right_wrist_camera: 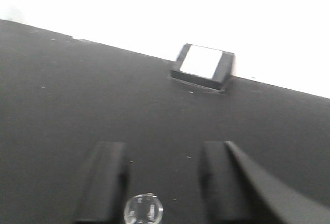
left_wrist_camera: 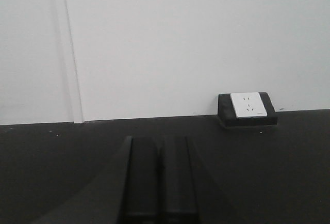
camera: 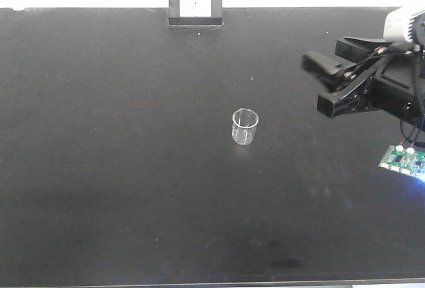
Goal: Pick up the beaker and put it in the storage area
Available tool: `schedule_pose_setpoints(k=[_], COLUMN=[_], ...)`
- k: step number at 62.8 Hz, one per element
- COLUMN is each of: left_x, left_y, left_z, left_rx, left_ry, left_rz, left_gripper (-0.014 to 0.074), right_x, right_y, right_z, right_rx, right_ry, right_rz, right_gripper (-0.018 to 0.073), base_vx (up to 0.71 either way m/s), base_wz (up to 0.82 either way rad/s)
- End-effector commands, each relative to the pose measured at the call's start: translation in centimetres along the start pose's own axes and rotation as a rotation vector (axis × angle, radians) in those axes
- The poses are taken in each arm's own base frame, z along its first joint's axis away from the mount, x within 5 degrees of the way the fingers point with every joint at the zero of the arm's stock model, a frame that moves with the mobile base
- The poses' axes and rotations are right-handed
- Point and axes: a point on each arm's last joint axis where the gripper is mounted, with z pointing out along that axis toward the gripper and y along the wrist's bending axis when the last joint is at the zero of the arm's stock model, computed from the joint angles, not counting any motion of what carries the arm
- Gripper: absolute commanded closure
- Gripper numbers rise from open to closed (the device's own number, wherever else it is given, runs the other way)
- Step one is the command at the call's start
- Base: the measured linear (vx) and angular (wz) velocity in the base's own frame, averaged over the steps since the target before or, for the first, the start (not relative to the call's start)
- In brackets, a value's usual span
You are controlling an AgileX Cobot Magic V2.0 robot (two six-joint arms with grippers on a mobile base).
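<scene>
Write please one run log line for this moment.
beaker: upright on storage area, not held | right end effector: open, beside beaker, apart | left end effector: shut, holds nothing

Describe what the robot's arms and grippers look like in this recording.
The right gripper is matte black with two flat, blocky fingers on angled linkage bars. A light grey cylindrical housing sits above it, thin black cables hang behind, and a green circuit board with white connectors shows below. The left gripper shows only as two plain black slab-like fingers, without visible markings.
</scene>
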Motion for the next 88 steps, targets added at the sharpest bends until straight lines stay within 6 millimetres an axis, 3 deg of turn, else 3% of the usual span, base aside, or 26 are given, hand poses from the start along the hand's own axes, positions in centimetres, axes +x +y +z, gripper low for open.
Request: schedule_pose_setpoints(k=[1, 9, 19, 25, 35, 44, 55, 68, 88], left_x=[-1.8, -1.8, -1.8, -1.8, -1.8, -1.8, -1.8, -1.8, -1.8], left_y=[0.0, 0.0, 0.0, 0.0, 0.0, 0.0, 0.0, 0.0, 0.0], left_z=[0.2, 0.2, 0.2, 0.2, 0.2, 0.2, 0.2, 0.2, 0.2], left_rx=[0.009, 0.009, 0.009, 0.009, 0.009, 0.009, 0.009, 0.009, 0.009], left_ry=[-0.109, -0.109, -0.109, -0.109, -0.109, -0.109, -0.109, -0.109, -0.109], left_rz=[-0.015, -0.015, -0.015, -0.015, -0.015, -0.015, -0.015, -0.015, -0.015], left_gripper=[0.0603, 0.0603, 0.0603, 0.0603, 0.0603, 0.0603, 0.0603, 0.0603, 0.0603], right_x=[-1.1, -0.4, 1.8, 3.8, 6.5, 8.5, 11.7, 15.2, 15.8], right_y=[-0.3, -0.1, -0.3, -0.4, -1.2, -1.0, -0.2, 0.2, 0.5], right_z=[-1.0, -3.6, -7.8, -9.2, -11.5, -13.7, -14.2, -13.6, -13.2], right_rx=[0.049, 0.114, 0.262, 0.306, 0.464, 0.585, 0.610, 0.573, 0.493], right_ry=[-0.047, -0.047, -0.144, -0.114, -0.087, -0.180, -0.242, -0.303, -0.248], right_rz=[-0.019, -0.188, -0.023, -0.058, 0.184, 0.102, 0.017, 0.053, 0.102], right_gripper=[0.0363, 0.0575, 0.0571, 0.0570, 0.0568, 0.0568, 0.0568, 0.0566, 0.0565], base_vx=[0.00, 0.00, 0.00, 0.00, 0.00, 0.00, 0.00, 0.00, 0.00], base_wz=[0.00, 0.00, 0.00, 0.00, 0.00, 0.00, 0.00, 0.00, 0.00])
